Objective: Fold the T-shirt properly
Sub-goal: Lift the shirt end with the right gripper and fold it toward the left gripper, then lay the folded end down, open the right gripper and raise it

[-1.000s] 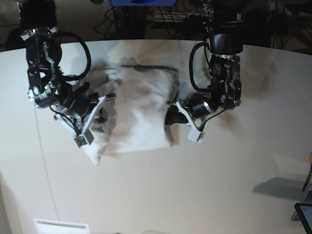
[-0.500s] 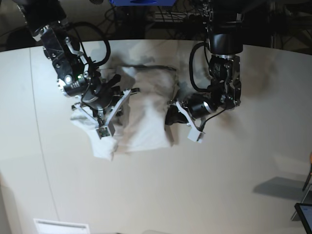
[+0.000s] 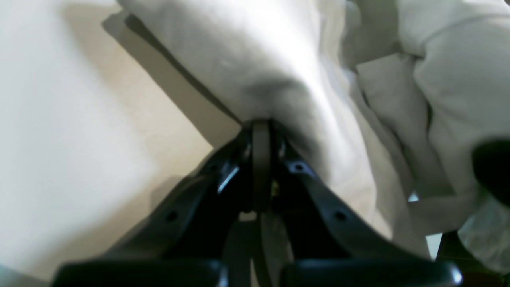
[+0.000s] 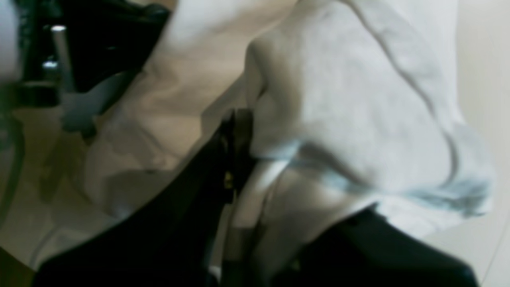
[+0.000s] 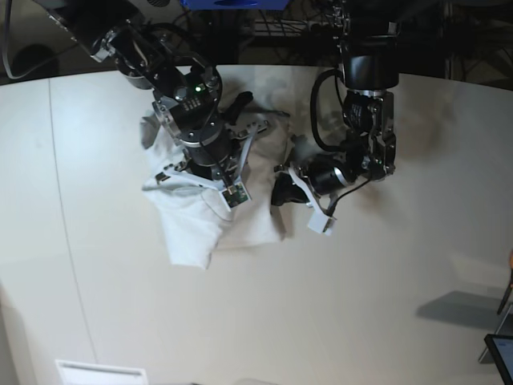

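The T-shirt (image 5: 204, 220) lies bunched on the white bench (image 5: 361, 305), toward its far side, between the two arms. The right end effector (image 5: 210, 172) is closed on a fold of the cloth and holds it raised above the rest of the garment. The left end effector (image 5: 282, 192) sits low at the shirt's edge with jaws fully closed; its wrist view is blurred, but the tips appear to pinch the fabric edge.

wrist views: blurred, dim | base: sharp, soft shadows
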You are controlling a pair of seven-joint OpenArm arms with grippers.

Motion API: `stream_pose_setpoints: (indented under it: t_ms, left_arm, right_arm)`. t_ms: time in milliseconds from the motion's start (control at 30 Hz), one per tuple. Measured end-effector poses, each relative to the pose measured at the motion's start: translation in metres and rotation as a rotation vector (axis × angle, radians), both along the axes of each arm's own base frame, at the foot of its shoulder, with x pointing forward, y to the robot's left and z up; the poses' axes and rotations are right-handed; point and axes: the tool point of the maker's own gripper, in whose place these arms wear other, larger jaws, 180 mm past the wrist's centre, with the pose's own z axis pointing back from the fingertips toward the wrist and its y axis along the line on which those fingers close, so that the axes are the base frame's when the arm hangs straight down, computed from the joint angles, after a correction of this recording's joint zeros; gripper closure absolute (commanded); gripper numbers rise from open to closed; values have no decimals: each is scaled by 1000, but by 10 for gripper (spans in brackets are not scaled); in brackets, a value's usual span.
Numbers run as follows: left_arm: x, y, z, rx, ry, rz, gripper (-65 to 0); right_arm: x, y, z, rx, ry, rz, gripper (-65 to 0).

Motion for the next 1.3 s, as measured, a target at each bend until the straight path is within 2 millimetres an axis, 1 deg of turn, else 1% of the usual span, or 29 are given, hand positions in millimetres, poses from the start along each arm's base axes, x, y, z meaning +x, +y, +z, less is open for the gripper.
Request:
stream_pose_setpoints:
  t_ms: [67, 167, 200, 333, 400, 533, 667, 767, 833, 933, 967, 1000, 1067, 1133, 1200, 1300]
  left_arm:
    - [0, 0, 0, 0, 0, 0, 0]
    - [0, 0, 0, 0, 0, 0, 0]
    - [0, 0, 0, 0, 0, 0, 0]
    - [0, 0, 0, 0, 0, 0, 0]
    - [0, -1, 0, 0, 0, -2, 0]
    - [0, 0, 0, 1, 0, -2, 0]
    - [0, 0, 0, 1, 0, 1, 0]
    - [0, 1, 0, -1, -3, -1, 0]
    - [0, 5, 1, -1, -3, 3, 0]
    - [-1, 9, 0, 5, -1, -4, 0]
    - [-2, 10, -1, 8, 1, -5, 0]
    - [-2, 10, -1, 11, 0, -7, 0]
    - [-3, 15, -2, 22, 1, -6, 0]
    - [-4, 23, -2, 32, 0, -5, 0]
    - [-4, 28, -2, 34, 0, 4, 0]
    - [1, 43, -1, 31, 0, 58, 0]
  right_arm:
    - [1, 4, 3, -44, -35, 6, -3]
    - [-1, 5, -1, -96, -48, 12, -6]
    - [-1, 5, -1, -111, -58, 17, -17]
    - [-5, 15, 2, -120, -83, 44, -135]
    - [-6, 18, 3, -112, -83, 51, -174]
    - [-4, 26, 13, -81, -100, 48, -177]
    - [-11, 44, 17, -64, -107, 98, -184]
    - [-13, 48, 19, -61, -109, 107, -186]
    - [-13, 53, 22, -50, -109, 107, -186]
    - [-14, 59, 24, -88, -127, 182, -189]
    - [-14, 60, 24, -94, -129, 191, -202]
    - [-14, 60, 24, -102, -133, 202, -231]
    - [-13, 59, 25, -105, -137, 199, -321]
    - [-12, 60, 26, -102, -143, 200, -389]
    - [-12, 62, 26, -93, -141, 204, -399]
    - [-15, 66, 26, -85, -135, 224, -399]
